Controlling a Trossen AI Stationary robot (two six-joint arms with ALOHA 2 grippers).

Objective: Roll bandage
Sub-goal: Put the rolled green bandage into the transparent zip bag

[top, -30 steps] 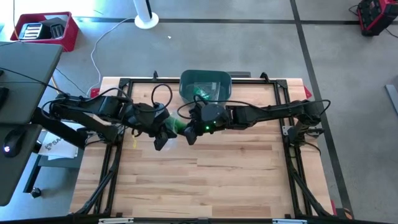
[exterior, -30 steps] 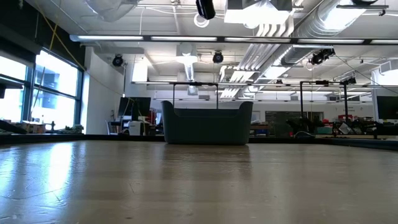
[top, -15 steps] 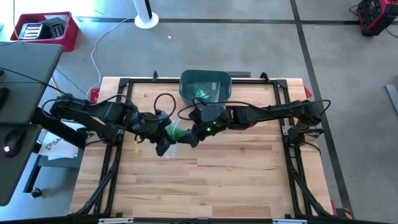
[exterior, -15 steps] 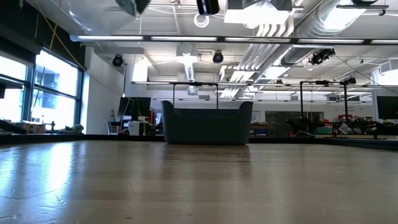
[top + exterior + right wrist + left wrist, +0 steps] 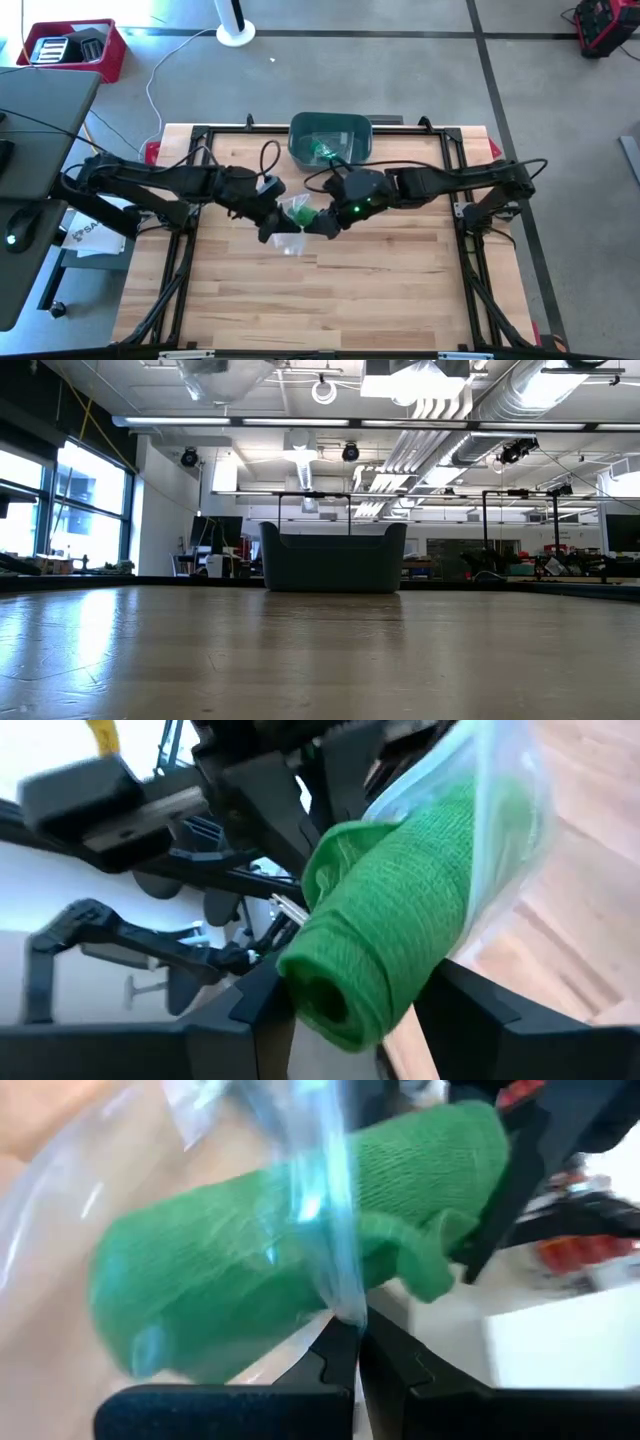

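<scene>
The worktop is a pale butcher-block surface framed by dark rails, sitting on a grey concrete floor crossed by dark tape lines; the low view is looking level across bare wood into a large hall with ceiling ducts and lights. A dark green bin is standing at the middle of the far edge, and in the low view it is showing as a dark tub against the room. Off the worktop, a red crate is resting on the floor beyond the far left corner, a white stand base is sitting near it, and a grey desk is lying along the left side. Both arms are reaching in over the middle of the worktop, a little toward the far edge, meeting above the wood. The green bandage roll is hanging between them, partly wrapped in a clear plastic bag. The left gripper is pinching the bag's film with its jaws closed together. The right gripper is part open around the roll itself, one finger on each side of the green cloth, with the left arm's dark frame crowding just behind it.
</scene>
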